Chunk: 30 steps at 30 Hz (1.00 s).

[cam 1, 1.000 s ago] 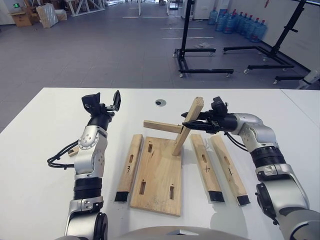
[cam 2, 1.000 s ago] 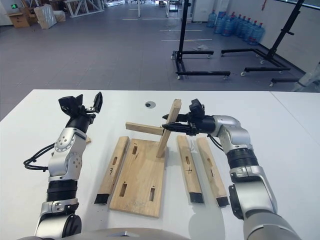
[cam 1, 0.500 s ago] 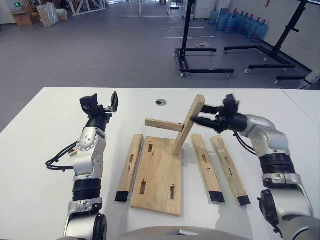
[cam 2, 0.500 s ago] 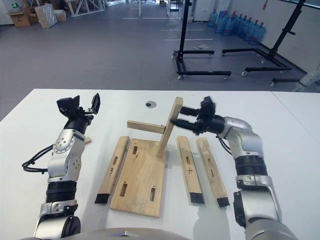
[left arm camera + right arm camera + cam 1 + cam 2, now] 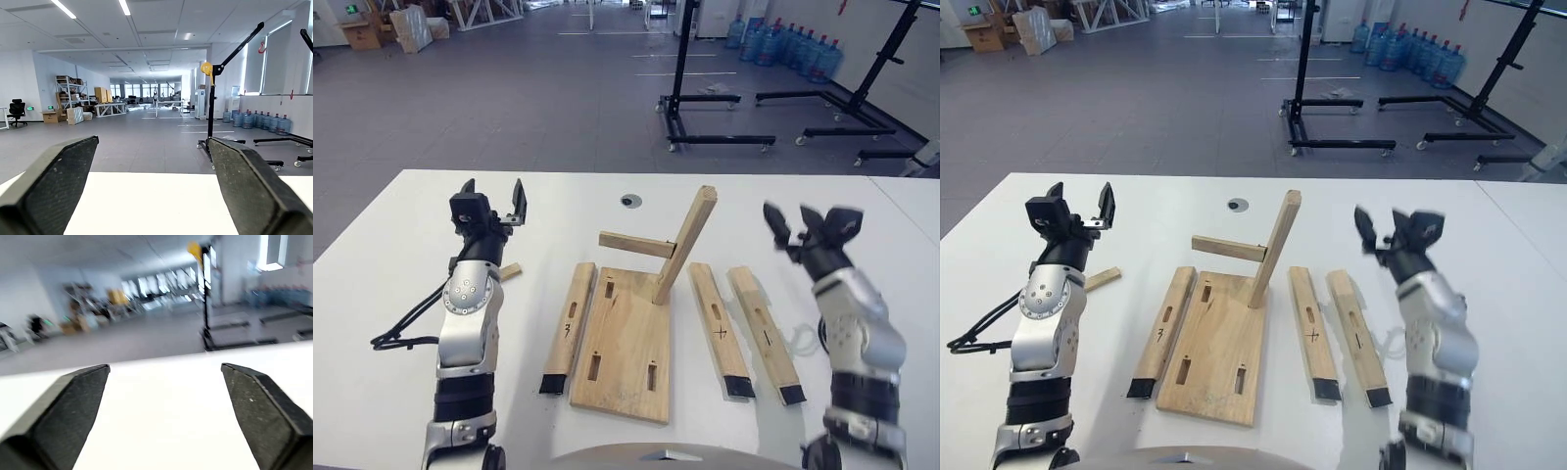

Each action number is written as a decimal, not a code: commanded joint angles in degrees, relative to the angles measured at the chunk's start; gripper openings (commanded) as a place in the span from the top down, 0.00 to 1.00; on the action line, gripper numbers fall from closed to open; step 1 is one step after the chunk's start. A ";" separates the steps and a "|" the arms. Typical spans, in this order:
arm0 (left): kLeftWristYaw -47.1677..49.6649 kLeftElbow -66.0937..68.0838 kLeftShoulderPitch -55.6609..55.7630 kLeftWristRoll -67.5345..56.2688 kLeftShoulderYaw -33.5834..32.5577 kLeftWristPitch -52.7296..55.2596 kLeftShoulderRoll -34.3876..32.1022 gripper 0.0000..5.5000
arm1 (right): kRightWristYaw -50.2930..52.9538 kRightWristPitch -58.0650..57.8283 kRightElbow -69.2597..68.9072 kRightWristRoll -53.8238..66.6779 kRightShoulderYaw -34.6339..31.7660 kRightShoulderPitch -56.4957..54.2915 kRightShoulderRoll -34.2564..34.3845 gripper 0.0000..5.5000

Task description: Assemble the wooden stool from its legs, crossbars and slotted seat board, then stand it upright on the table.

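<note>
Toppling is what we are fearing: the tilted leg point(image 5: 685, 245) with its crossbar point(image 5: 634, 245) is standing unheld in the seat board point(image 5: 626, 338) between our left claw point(image 5: 492, 191) and right claw point(image 5: 795, 221), both gaping empty, and the joint is probably sitting loose.

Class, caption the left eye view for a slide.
Tilted leg with crossbar stands on seat board; three legs lie flat alongside; left end effector and right end effector open.
</note>
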<state>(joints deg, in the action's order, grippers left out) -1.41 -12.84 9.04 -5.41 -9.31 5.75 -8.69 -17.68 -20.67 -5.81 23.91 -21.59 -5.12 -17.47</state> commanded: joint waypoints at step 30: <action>3.31 -7.59 -4.54 -3.05 -0.78 3.14 6.64 0.26 | 6.50 -38.59 -12.26 2.46 -0.63 -2.17 -2.68 0.61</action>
<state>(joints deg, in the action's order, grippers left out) 3.92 -21.61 2.73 -6.63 -9.83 9.13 -1.06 -11.62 -65.80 -23.75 24.96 -18.35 4.10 -21.10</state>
